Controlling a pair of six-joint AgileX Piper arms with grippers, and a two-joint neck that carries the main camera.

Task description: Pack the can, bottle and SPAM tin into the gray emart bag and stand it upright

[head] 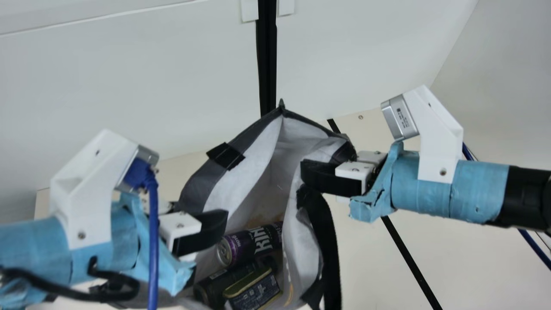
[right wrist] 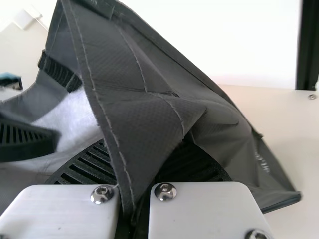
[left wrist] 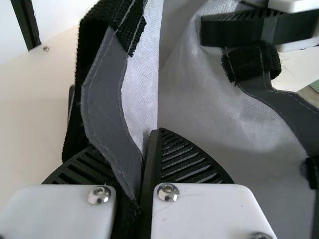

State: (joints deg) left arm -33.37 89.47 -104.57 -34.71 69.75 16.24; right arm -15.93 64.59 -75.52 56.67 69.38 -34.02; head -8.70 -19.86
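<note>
Labeled wrist camera [head: 399,118], white-lettered can [head: 258,244]

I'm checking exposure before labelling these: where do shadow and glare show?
Main view: shadow deep inside the gray fabric bag, around the purple metal can; left wrist view: glints on a round silver screw; right wrist view: pale background burnt nearly white, sheen on the whitish lining.

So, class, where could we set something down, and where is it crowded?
The table is bare between the hanging strap and the black strip, and right of that strip. Inside the bag it's crowded: can, bottle and tin lie together.
</note>
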